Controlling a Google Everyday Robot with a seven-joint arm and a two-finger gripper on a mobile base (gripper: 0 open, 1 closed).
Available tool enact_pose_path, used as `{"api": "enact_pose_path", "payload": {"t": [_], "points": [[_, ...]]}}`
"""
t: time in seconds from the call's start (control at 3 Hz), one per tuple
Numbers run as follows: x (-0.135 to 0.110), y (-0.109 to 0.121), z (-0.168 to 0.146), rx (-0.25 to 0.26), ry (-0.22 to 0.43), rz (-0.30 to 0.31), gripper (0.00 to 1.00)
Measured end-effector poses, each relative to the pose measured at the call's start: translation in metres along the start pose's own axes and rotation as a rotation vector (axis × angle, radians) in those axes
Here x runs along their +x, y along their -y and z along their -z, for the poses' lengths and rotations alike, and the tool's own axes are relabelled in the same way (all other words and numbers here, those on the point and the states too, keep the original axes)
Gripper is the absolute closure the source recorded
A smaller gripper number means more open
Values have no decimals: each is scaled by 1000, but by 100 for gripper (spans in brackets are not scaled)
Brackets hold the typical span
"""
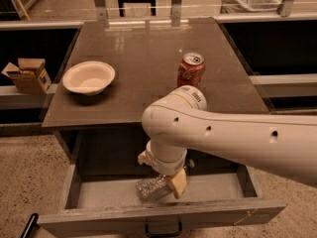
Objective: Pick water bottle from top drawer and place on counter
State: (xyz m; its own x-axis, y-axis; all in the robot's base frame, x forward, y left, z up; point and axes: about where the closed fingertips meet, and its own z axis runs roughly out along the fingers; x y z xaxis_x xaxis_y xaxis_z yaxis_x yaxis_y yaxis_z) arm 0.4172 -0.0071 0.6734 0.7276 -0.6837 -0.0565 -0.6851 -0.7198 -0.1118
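Observation:
The top drawer [99,192] is pulled open below the counter [143,48]. The water bottle [150,188], clear and crinkled, lies on its side on the drawer's pale floor, near the front middle. My white arm reaches down into the drawer from the right. My gripper [160,171] hangs just above the bottle with its tan fingers [177,183] apart, one at the bottle's right end and one higher up on the left. The wrist hides part of the bottle.
A red soda can [190,69] stands upright on the counter, right of centre. A pale bowl [88,77] sits on the counter's left side. A cardboard box [28,75] is on a shelf at far left. A dark pull handle [163,229] is on the drawer front.

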Motion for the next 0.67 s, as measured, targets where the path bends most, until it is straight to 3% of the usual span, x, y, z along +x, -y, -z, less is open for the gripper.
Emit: {"api": "enact_pose_path", "payload": {"t": [0.67], "points": [[9, 2, -18, -44, -24, -5, 24]]}}
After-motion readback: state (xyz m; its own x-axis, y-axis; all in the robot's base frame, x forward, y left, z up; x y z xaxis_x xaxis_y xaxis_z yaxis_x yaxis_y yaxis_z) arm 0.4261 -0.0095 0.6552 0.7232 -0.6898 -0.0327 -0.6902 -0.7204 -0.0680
